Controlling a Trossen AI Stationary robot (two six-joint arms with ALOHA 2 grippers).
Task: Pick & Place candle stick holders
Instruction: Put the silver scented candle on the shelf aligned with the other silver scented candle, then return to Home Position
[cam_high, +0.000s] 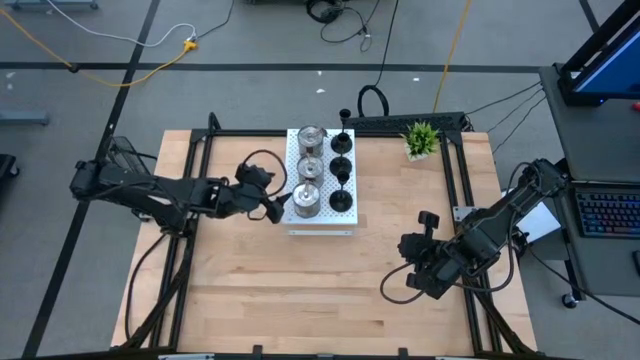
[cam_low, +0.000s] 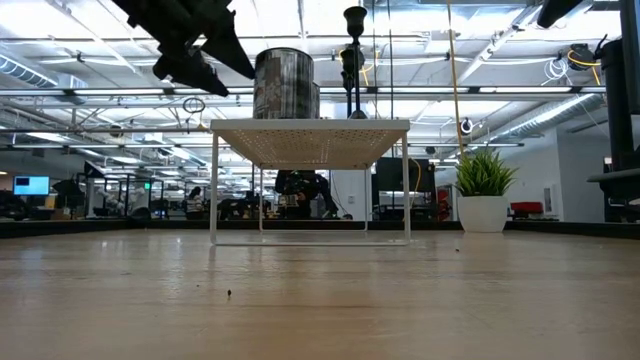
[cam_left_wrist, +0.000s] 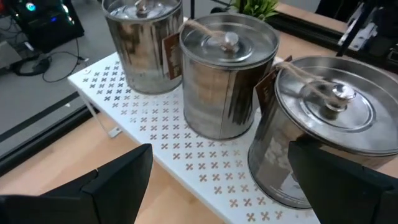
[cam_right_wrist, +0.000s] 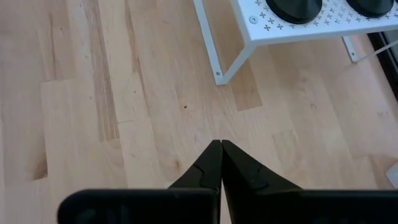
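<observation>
A white perforated board (cam_high: 322, 222) stands on thin legs at the table's middle far part. Three silver lidded tins (cam_high: 308, 166) rest on it by their bottoms in a row along its left side, and the nearest (cam_left_wrist: 323, 130) is the largest in the left wrist view. Several black candle stick holders (cam_high: 341, 171) stand on round bases along its right side. My left gripper (cam_high: 274, 207) (cam_left_wrist: 219, 149) hovers open just left of the nearest silver tin (cam_high: 305, 199), above board height (cam_low: 195, 50). My right gripper (cam_right_wrist: 221, 146) is shut over bare wood, near-right of the board.
A small green plant in a white pot (cam_high: 421, 138) stands at the far right corner. Dark rails (cam_high: 465, 180) run along the table's sides. Bare wood (cam_high: 300, 290) lies between the board and the near edge.
</observation>
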